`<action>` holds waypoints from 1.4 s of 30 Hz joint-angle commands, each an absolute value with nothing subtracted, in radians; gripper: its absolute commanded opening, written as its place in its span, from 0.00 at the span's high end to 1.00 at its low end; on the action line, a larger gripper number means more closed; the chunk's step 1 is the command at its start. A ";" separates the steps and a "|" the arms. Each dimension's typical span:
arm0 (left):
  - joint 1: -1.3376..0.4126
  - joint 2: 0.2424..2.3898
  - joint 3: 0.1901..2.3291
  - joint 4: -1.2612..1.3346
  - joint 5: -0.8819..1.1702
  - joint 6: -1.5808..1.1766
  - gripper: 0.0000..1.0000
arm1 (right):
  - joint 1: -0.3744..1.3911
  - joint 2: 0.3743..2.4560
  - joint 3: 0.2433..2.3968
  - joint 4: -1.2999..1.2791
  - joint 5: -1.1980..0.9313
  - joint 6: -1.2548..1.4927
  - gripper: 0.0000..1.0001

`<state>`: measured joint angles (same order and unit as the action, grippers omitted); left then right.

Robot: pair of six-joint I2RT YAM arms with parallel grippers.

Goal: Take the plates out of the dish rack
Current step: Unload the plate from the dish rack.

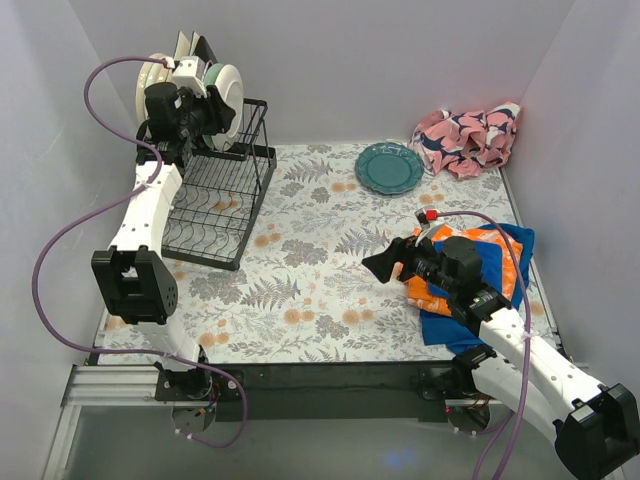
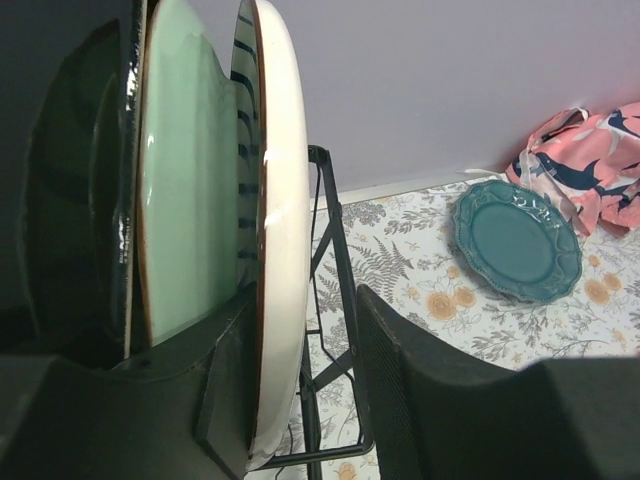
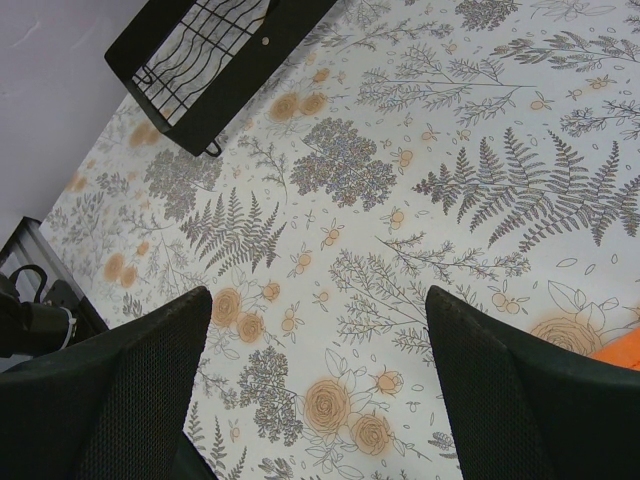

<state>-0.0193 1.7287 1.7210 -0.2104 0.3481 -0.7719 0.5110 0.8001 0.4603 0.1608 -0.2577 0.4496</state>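
The black wire dish rack (image 1: 215, 205) stands at the far left, with several plates (image 1: 225, 90) upright in its upper tier. My left gripper (image 1: 205, 115) is up among them. In the left wrist view its jaws (image 2: 305, 335) straddle the lower rim of a cream plate (image 2: 285, 200). One finger lies against the plate's inner face, and a gap separates the other finger (image 2: 400, 380) from its back. A pale green plate (image 2: 185, 200) stands behind it. A teal plate (image 1: 388, 167) lies flat on the table. My right gripper (image 1: 385, 265) hovers open over the cloth-covered table with nothing in it.
A pink patterned cloth (image 1: 468, 138) is bunched in the far right corner. An orange and blue cloth (image 1: 500, 260) lies under my right arm. The rack's lower tier (image 3: 200, 60) juts toward the table's middle. White walls close in three sides.
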 commanded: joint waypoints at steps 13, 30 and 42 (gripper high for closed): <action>-0.018 1.724 1.723 -0.204 0.354 -0.732 1.00 | 0.517 0.793 0.466 0.215 -0.259 0.451 0.08; -0.041 1.718 1.799 -0.045 0.354 -0.710 1.00 | 0.517 0.787 0.468 0.213 -0.252 0.443 0.08; -0.063 1.726 1.832 -0.043 0.331 -0.695 1.00 | 0.517 0.790 0.466 0.213 -0.253 0.442 0.08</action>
